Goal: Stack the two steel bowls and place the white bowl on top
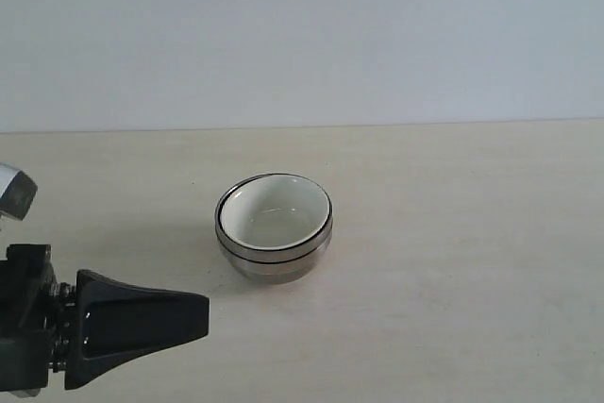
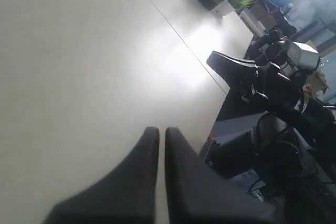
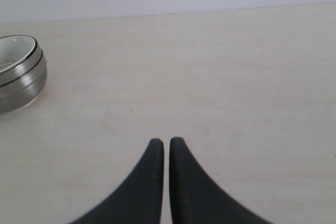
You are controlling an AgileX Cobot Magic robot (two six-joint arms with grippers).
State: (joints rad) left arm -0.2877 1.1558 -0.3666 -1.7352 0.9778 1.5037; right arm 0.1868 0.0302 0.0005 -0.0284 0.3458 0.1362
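Nesting is judged complete: the white bowl (image 1: 274,214) is seated inside the two steel bowls (image 1: 274,269), stacked mid-table (image 1: 453,261). The left gripper (image 1: 203,313) is noted near-left, well apart from the stack, jaws together, nothing held. The right gripper (image 3: 164,142) is likewise closed and empty. No step appears left.

Two steel bowls (image 1: 275,265), one white bowl (image 1: 274,215), one table (image 1: 453,252).
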